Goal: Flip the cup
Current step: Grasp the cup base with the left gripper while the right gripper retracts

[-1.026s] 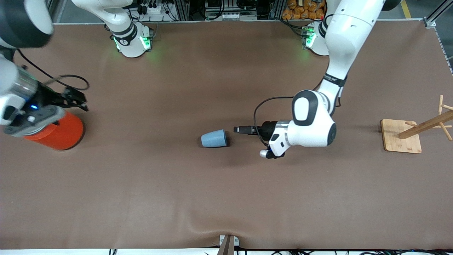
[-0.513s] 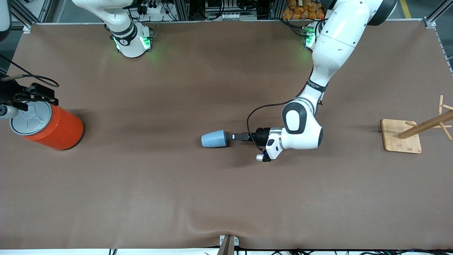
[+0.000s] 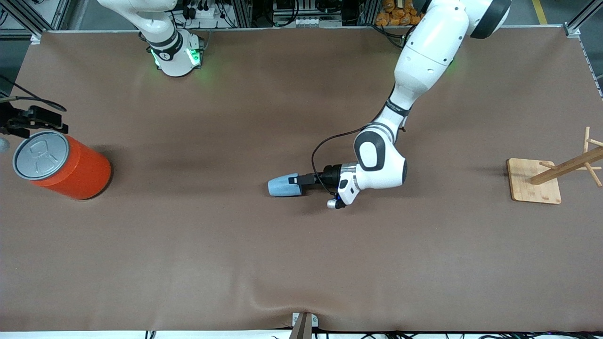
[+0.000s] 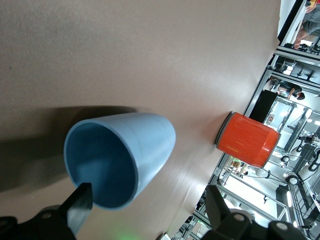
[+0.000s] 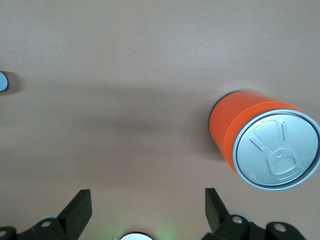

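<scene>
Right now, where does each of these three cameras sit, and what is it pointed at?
Front view: high across the table, facing both arms' bases, cup mid-table.
Left wrist view: on the left arm, looking into the cup; left gripper open around its rim.
Right wrist view: above the orange can; right gripper open.
Both wrist views share the can.
</scene>
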`<action>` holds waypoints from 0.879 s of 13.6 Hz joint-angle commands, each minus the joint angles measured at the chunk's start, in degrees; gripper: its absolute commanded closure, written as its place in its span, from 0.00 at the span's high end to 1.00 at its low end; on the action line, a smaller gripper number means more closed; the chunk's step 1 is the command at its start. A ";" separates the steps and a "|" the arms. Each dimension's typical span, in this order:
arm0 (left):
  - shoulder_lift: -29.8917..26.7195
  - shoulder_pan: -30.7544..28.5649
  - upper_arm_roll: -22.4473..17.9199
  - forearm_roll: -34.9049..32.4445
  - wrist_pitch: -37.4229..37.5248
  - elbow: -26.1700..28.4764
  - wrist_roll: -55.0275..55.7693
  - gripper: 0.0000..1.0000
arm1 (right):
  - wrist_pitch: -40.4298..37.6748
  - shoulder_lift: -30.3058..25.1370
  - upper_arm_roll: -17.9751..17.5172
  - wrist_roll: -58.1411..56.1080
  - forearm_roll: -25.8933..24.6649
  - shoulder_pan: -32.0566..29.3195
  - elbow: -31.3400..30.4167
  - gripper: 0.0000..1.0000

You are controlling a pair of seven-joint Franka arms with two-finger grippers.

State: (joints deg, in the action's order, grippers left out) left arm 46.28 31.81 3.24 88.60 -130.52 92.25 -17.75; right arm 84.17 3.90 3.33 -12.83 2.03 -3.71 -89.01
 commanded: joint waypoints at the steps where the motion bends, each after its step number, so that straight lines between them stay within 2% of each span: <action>1: 1.09 0.62 -0.42 3.68 -0.70 -0.93 -2.46 1.00 | 2.39 -4.42 -2.54 0.70 0.17 -2.88 -5.82 1.00; 3: 1.70 0.89 -0.42 4.39 -0.70 -1.20 -4.56 0.99 | 3.01 -3.99 -3.51 1.65 -0.89 -1.31 -5.65 1.00; 4: 2.14 0.80 -0.42 4.39 -0.70 -1.37 -6.40 0.86 | 2.58 -3.81 -3.60 4.19 -1.06 -0.86 -5.39 1.00; 7: 3.02 0.80 -0.42 5.45 -0.70 -2.25 -8.61 0.19 | 1.61 -3.81 -3.69 7.29 -1.07 1.51 -4.77 1.00; 8: 3.02 0.63 -0.42 5.36 -0.70 -2.25 -8.62 0.04 | 1.52 -3.81 -3.69 7.20 -1.07 1.51 -4.77 1.00; 9: 2.94 0.80 -0.42 5.27 -0.70 -2.25 -8.62 0.00 | 1.52 -3.81 -3.69 7.20 -1.24 1.51 -4.77 1.00; 12: 2.23 0.54 -0.42 4.75 -0.61 -2.52 -8.09 0.00 | 0.21 -4.16 -3.34 9.47 -2.47 0.90 -3.01 1.00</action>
State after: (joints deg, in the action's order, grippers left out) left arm 48.52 31.97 3.14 92.43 -130.52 90.23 -25.22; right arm 85.75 1.59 -0.14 -5.95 0.64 -2.33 -92.07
